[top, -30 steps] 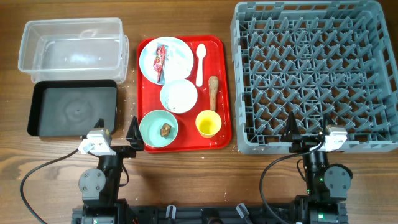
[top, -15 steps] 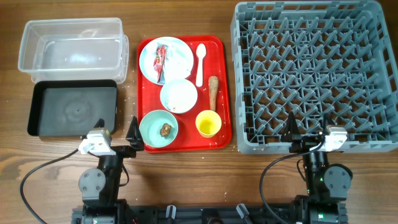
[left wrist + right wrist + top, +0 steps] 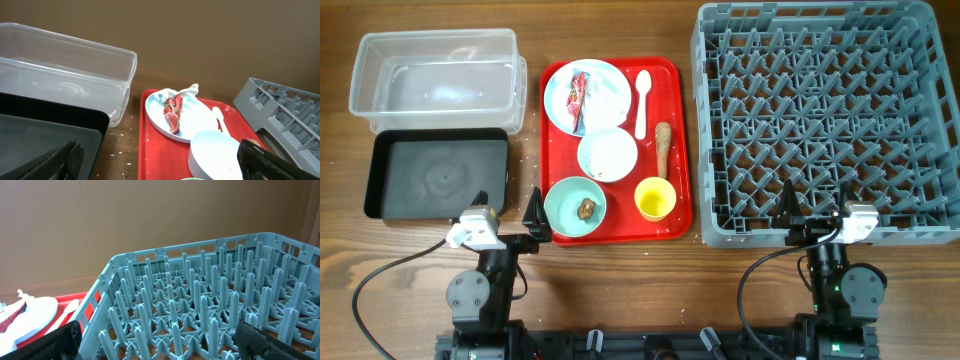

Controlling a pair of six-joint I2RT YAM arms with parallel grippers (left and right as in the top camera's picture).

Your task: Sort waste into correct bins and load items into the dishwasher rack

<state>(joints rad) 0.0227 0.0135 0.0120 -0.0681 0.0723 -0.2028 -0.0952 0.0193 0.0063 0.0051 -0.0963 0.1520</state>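
My left claw [image 3: 507,206], spread apart, is sitting just left of the brown lump [image 3: 586,208] in the green bowl [image 3: 560,203], nearer than my equally spread right claw [image 3: 815,213].

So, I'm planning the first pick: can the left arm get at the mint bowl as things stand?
Probably yes. The mint bowl sits at the near-left corner of the tray, just beside the open left claw, with nothing between them.
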